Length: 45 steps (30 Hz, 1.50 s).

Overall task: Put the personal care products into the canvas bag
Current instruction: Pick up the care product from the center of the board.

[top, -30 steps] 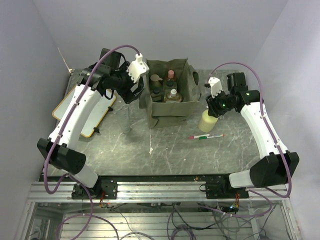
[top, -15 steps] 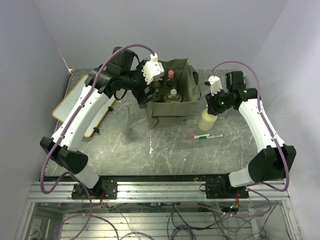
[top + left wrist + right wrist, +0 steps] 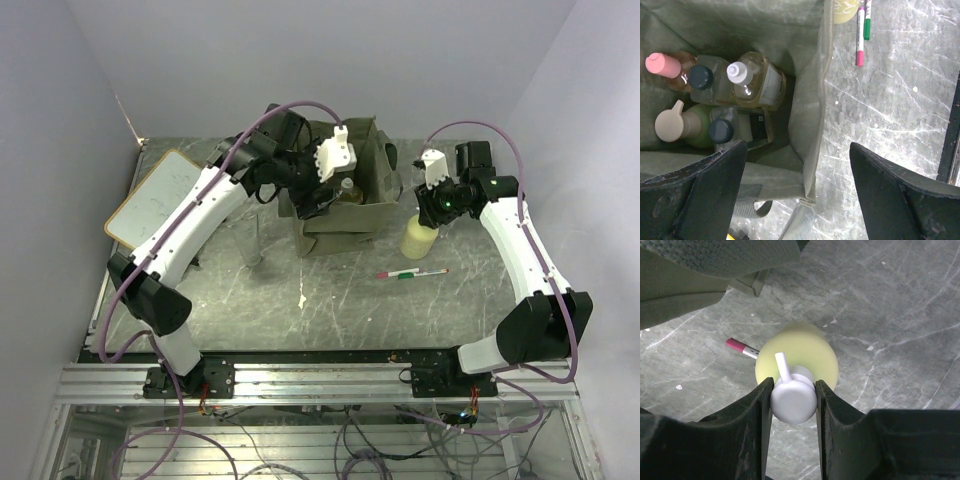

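left pincer [image 3: 797,147]: spread wide, empty, over the canvas bag [image 3: 809,95]
right pincer [image 3: 792,395]: clenched on yellow-green pump bottle [image 3: 802,352], at its white cap
bag contents: several bottles [image 3: 747,82]

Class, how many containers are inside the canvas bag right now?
5, clustered together in the canvas bag: pink-capped bottle, dark-capped bottle beside it, white-capped bottle, cream-topped green bottle, second dark-capped bottle. Others may hide behind the left fingers.
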Each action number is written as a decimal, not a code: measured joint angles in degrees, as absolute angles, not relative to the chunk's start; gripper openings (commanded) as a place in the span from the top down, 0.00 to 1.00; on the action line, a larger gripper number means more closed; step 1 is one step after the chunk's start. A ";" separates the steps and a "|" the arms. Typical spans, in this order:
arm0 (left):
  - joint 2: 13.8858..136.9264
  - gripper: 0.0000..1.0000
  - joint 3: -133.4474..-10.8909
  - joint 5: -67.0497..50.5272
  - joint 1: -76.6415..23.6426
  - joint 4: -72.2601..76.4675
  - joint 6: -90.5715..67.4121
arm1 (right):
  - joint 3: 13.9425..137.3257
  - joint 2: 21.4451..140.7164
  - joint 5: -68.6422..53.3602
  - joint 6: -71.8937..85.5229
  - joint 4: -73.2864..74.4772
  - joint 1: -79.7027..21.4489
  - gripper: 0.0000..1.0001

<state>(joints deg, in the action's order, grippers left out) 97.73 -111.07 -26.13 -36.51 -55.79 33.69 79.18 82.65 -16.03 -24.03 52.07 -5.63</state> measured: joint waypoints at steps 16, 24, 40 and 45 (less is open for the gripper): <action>100.16 0.43 -109.86 -26.24 -39.20 -57.25 39.48 | 74.04 84.93 -15.75 -25.93 46.33 -5.61 1.00; 100.09 0.71 -105.19 -25.78 -42.06 -59.22 43.90 | 73.45 84.84 -15.68 -26.02 45.63 -5.61 1.00; 99.31 0.88 -100.66 -24.16 -44.14 -60.77 51.07 | 72.49 84.31 -16.51 -26.74 44.29 -4.54 1.00; 98.76 0.89 -99.77 -24.01 -44.16 -61.14 52.29 | 71.68 84.27 -18.96 -27.49 44.16 -4.56 1.00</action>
<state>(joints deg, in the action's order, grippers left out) 98.76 -99.77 -24.01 -44.16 -61.14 52.29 71.68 84.27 -18.96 -27.49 44.16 -4.56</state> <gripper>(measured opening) 0.126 0.347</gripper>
